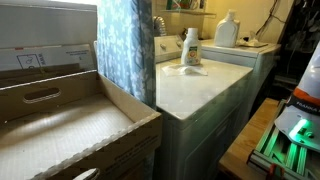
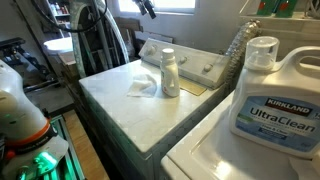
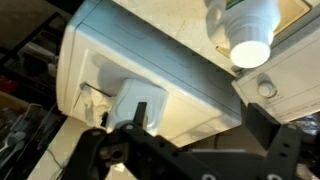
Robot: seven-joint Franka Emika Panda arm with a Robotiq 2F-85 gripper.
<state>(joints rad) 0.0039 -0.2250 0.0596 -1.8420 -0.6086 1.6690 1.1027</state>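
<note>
My gripper point(image 3: 200, 128) is open and empty, its two dark fingers at the bottom of the wrist view. It hangs in the air off the edge of a white washer point(image 3: 150, 40), touching nothing. A small white bottle point(image 3: 250, 40) stands upright on the washer top, seen from above. The bottle also shows in both exterior views point(image 1: 191, 48) point(image 2: 169, 73), next to a crumpled white cloth point(image 1: 190, 69) point(image 2: 142, 86). The arm's white body with an orange ring and green light shows in the exterior views point(image 1: 300, 115) point(image 2: 20, 115), beside the washer point(image 1: 200, 95) point(image 2: 120, 112).
A large Kirkland detergent jug point(image 2: 275, 95) stands on the neighbouring machine; it may be the jug at the back point(image 1: 227, 30). The washer's control panel point(image 2: 200, 65) runs along its far edge. A blue curtain point(image 1: 125, 50) and an open cardboard tray point(image 1: 60, 135) are next to the washer.
</note>
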